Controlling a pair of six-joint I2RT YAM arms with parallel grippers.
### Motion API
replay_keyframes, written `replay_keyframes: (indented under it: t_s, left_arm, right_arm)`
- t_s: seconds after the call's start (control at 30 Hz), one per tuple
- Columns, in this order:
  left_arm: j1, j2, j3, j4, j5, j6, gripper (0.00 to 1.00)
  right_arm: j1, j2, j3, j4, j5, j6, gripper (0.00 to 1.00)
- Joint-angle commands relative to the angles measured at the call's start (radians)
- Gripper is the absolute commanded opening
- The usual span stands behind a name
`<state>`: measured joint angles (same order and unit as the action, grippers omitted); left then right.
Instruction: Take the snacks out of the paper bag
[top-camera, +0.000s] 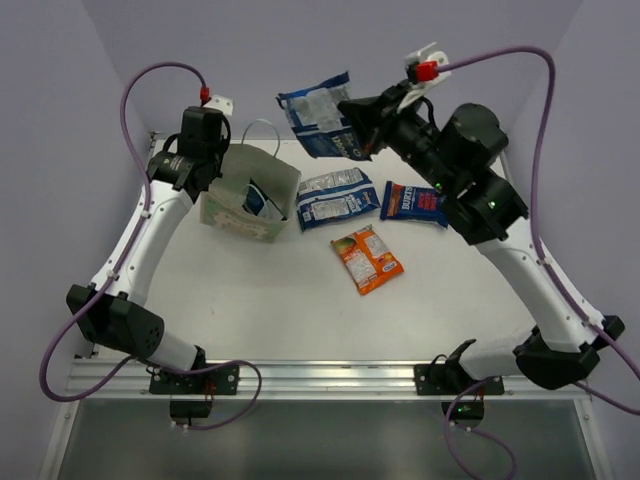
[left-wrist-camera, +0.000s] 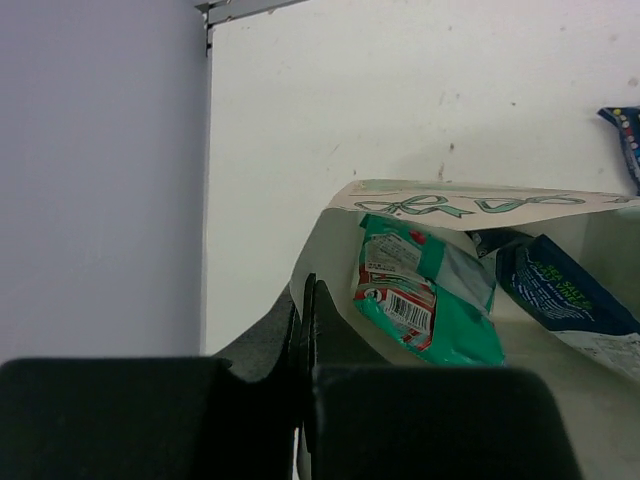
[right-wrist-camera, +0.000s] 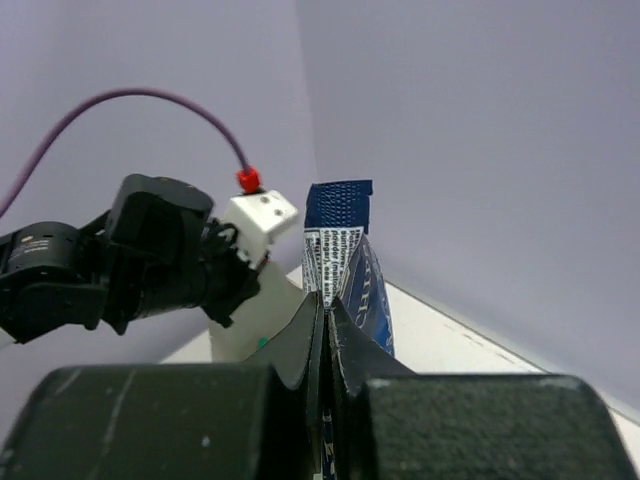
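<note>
The pale green paper bag stands at the table's back left. My left gripper is shut on its left wall. In the left wrist view the thin bag wall runs between the closed fingers of the left gripper. Inside the paper bag lie a teal-green packet and a dark blue packet. My right gripper is shut on a blue-and-white packet, held in the air right of and behind the bag. That same packet sticks up from the right gripper.
Three snack packets lie on the white table right of the bag: a blue-and-white one, a blue one with a red patch and an orange one. Purple walls enclose the back and sides. Cables loop over both arms.
</note>
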<state>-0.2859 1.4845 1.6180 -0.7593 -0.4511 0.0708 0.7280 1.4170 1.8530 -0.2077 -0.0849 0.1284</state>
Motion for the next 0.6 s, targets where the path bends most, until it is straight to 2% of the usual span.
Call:
replay_keyframes:
  t_s: [0.0,0.1,0.17,0.3,0.33,0.43,0.57]
  left_arm:
    - [0.025,0.029,0.074,0.072,-0.093,0.014,0.00]
    - [0.031,0.054,0.108,0.086,-0.106,0.023,0.00]
    - [0.033,0.063,0.118,0.101,-0.112,0.032,0.00]
    - [0.047,0.072,0.129,0.149,-0.138,0.092,0.00]
    - [0.047,0.071,0.125,0.179,-0.136,0.106,0.00]
    - [0.048,0.060,0.112,0.231,-0.091,0.158,0.00]
    - [0.048,0.034,0.089,0.261,0.014,0.230,0.00]
  right_arm:
    - [-0.048,-0.108,-0.145,-0.015,0.163,0.059,0.00]
    - [-0.071,-0.202,-0.266,-0.073,0.220,0.073,0.00]
    - [-0.073,-0.236,-0.363,-0.125,0.195,0.094,0.00]
    - [-0.070,-0.283,-0.533,-0.156,-0.010,0.169,0.00]
    - [-0.059,-0.282,-0.566,-0.150,-0.139,0.209,0.00]
    - [0.019,-0.267,-0.670,-0.078,-0.310,0.246,0.00]
    - [0.037,-0.222,-0.837,0.146,-0.481,0.382,0.00]
